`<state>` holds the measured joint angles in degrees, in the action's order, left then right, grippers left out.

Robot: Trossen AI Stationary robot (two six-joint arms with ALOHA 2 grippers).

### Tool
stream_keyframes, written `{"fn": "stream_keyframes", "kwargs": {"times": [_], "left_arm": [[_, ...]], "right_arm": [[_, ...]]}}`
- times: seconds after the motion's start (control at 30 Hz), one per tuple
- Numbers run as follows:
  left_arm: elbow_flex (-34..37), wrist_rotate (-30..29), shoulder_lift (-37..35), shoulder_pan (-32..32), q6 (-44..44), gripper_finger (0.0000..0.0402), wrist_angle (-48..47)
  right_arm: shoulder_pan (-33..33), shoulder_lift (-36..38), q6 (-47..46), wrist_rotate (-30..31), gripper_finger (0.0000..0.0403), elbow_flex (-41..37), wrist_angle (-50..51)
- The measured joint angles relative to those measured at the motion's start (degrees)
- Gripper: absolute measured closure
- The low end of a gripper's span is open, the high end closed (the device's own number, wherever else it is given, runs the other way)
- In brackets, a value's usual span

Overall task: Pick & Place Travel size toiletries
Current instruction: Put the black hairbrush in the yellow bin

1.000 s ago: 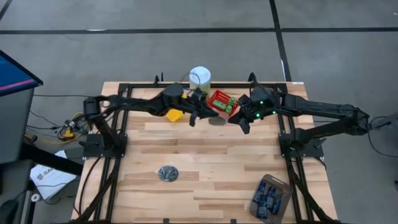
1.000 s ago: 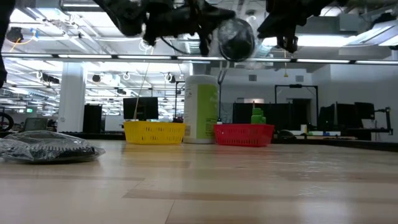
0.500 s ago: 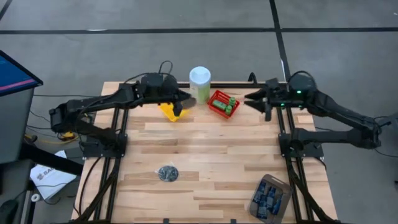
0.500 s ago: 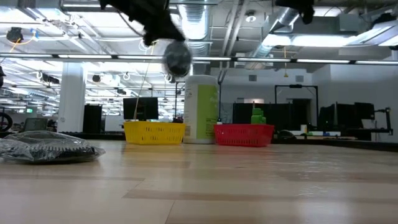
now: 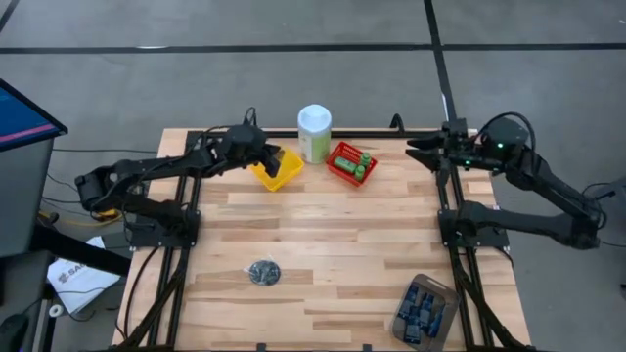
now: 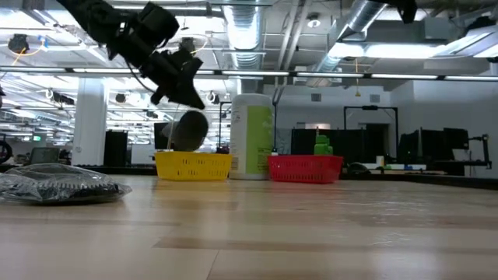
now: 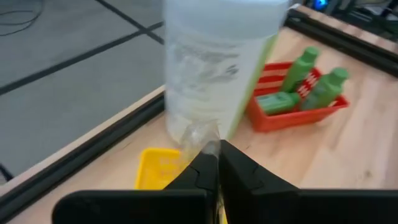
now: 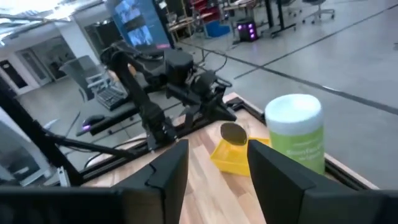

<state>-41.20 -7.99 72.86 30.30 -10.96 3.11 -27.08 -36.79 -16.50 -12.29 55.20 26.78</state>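
Note:
My left gripper (image 5: pixel 266 156) hovers over the yellow basket (image 5: pixel 284 176) at the table's far edge, shut on a dark round clear-wrapped bundle (image 6: pixel 189 128). That bundle hangs just above the basket (image 6: pixel 193 165) and shows in the right wrist view too (image 8: pixel 233 132). My right gripper (image 5: pixel 419 153) is open and holds nothing, raised near the table's far right corner. A second bundle (image 5: pixel 263 272) lies flat on the near left part of the table. Green bottles (image 5: pixel 363 162) stand in the red basket (image 5: pixel 342 156). Navy tubes fill a grey container (image 5: pixel 424 308). My left gripper pinches the bundle's clear wrapping (image 7: pixel 200 134) between its two shut fingers (image 7: pixel 199 171), at the bundle's upper edge. The fingers slant down from the table's left side. The bundle hangs below them, lifted clear, right above the yellow basket.
A tall pale green canister with a white lid (image 5: pixel 314 131) stands between the yellow and red baskets, close beside my left gripper. The grey container sits at the near right corner. Black frame rails (image 5: pixel 460 230) run along both table sides.
My left gripper has carried the bundle from in front of the red basket toward the table's left and has come down over the yellow basket. My right gripper has drawn back toward the far right corner and has risen, opening wider.

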Motion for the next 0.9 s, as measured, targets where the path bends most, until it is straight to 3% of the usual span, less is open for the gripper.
{"fn": "stream_keyframes", "kwargs": {"times": [0.5,0.67,0.9], "left_arm": [[6.0,1.8,0.0,1.2,-3.0,0.0386,3.6],[6.4,4.1,0.0,1.2,1.9,0.0333,4.1],[6.3,5.4,-0.8,1.2,3.4,0.0222,4.4]], "right_arm": [[-2.9,0.0,-0.3,0.8,0.0234,0.0,5.5],[-3.7,0.0,-0.5,0.9,0.0208,0.0,6.3],[-4.2,0.0,-0.5,0.8,0.0178,0.0,6.3]]}}
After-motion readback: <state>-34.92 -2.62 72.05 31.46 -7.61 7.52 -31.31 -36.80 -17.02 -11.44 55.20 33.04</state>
